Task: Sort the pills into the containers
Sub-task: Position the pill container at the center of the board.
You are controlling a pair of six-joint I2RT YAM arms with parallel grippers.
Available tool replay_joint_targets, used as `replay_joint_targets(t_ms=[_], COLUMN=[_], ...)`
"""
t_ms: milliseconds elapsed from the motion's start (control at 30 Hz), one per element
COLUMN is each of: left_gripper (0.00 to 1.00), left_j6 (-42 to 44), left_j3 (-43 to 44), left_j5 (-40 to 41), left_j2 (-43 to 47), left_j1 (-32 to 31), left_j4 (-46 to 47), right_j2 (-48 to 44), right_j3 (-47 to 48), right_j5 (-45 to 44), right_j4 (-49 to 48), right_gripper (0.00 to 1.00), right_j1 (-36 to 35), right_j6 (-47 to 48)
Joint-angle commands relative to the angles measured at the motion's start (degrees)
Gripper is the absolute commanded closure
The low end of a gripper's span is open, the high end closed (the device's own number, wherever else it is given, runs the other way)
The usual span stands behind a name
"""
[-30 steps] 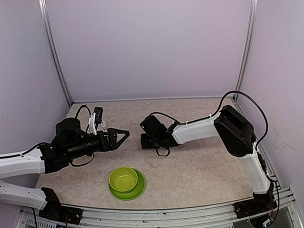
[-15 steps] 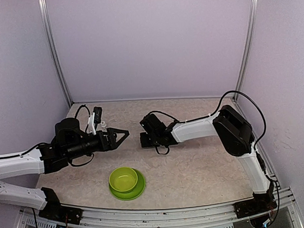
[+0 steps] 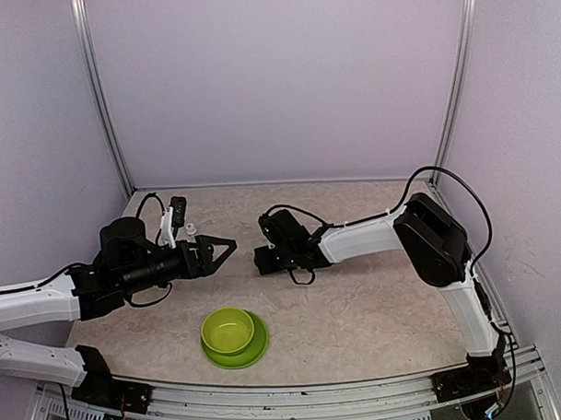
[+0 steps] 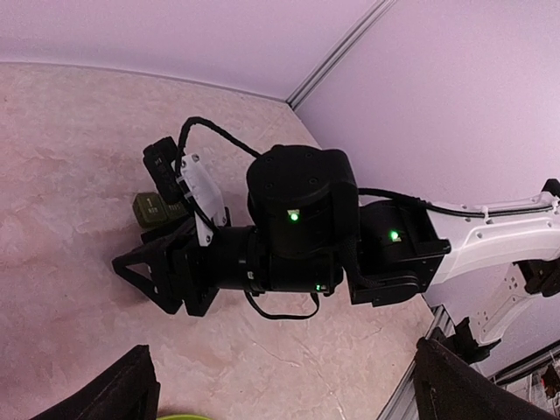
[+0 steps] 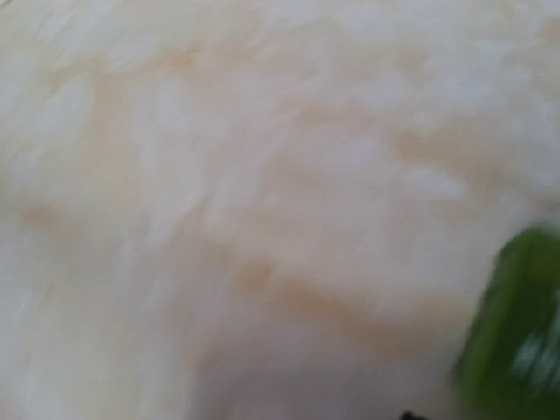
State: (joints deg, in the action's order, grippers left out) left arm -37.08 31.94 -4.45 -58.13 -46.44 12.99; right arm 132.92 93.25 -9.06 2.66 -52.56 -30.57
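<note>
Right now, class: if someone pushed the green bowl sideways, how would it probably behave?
The bowl looks like thin plastic, so probably light. It is wide and low, so it should slide rather than tip. It sits on a smooth plate, so it may skid across that, or drag the plate along.

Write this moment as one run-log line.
left gripper: jaws open, empty | right gripper: low beside small dark green pill box, jaws unclear | round lime-green bowl: apart from both grippers

Robot lab test enclosure, plain lilac walls [image 3: 276, 81], aluminium frame posts [image 3: 100, 96], marbled tabletop [image 3: 376, 308], two bench-mounted arms [image 3: 364, 239].
</note>
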Motion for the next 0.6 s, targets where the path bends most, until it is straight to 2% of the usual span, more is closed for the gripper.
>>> replay_joint_targets(t_ms=[0, 100, 167, 200, 233, 567], left_gripper=[0.01, 0.01, 0.01, 0.01, 0.01, 0.01], left_j6=[1.7, 3.0, 3.7, 4.1, 4.4, 9.3], left_j3=[1.1, 1.7, 1.8, 2.0, 2.1, 3.4], left_j5=[2.5, 3.8, 4.3, 4.4, 4.5, 8.3], left_j2=[2.1, 3.2, 3.8, 4.1, 4.4, 6.4], left_j1=[-0.2, -0.1, 0.0, 0.1, 0.3, 1.3], left_j4=[-2.9, -4.8, -5.7, -6.3, -6.8, -12.9], right_j2=[-6.6, -13.0, -17.6, -19.7, -21.9, -47.3], right_j3=[-6.3, -12.5, -15.9, -17.2, -18.4, -33.2], right_j5=[4.1, 4.3, 3.8, 3.5, 3.2, -5.2], right_j4=[-1.7, -3.6, -4.3, -4.3, -4.0, 1.6], right_gripper=[0.41, 0.35, 0.26, 0.12, 0.01, 0.0], right_j1=[-2.5, -2.6, -2.7, -2.7, -2.6, -1.9], right_j6=[6.0, 6.1, 6.7, 7.1, 7.5, 10.3])
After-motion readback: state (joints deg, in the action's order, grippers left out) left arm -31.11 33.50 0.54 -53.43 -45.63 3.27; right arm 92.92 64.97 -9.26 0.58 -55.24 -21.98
